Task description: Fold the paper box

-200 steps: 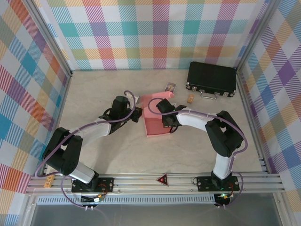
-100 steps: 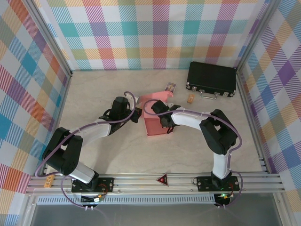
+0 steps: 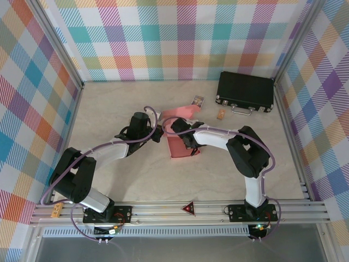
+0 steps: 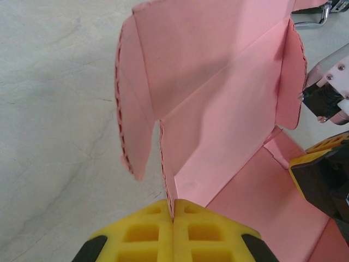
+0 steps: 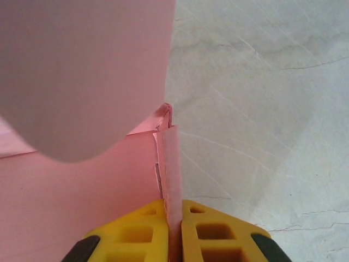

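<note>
The paper box (image 3: 182, 147) is a salmon-pink sheet, partly folded, lying mid-table between the two arms, with one flap (image 3: 180, 113) reaching toward the back. My left gripper (image 3: 160, 134) is at its left side. In the left wrist view the left gripper (image 4: 173, 210) is shut on the thin edge of an upright wall of the paper box (image 4: 218, 109). My right gripper (image 3: 185, 143) reaches in from the right. In the right wrist view the right gripper (image 5: 174, 215) is shut on another upright wall of the paper box (image 5: 82, 191), with a blurred pink flap (image 5: 87, 71) above.
A black hard case (image 3: 245, 91) with a handle lies at the back right. A small printed card packet (image 3: 197, 100) and a tiny tan piece (image 3: 221, 114) lie near it. Plaid walls enclose the table (image 3: 109, 103) on three sides. A metal rail (image 3: 163, 210) runs along the front.
The right gripper has turned a little in place at its wall of the box. The left gripper has kept its place and grip.
</note>
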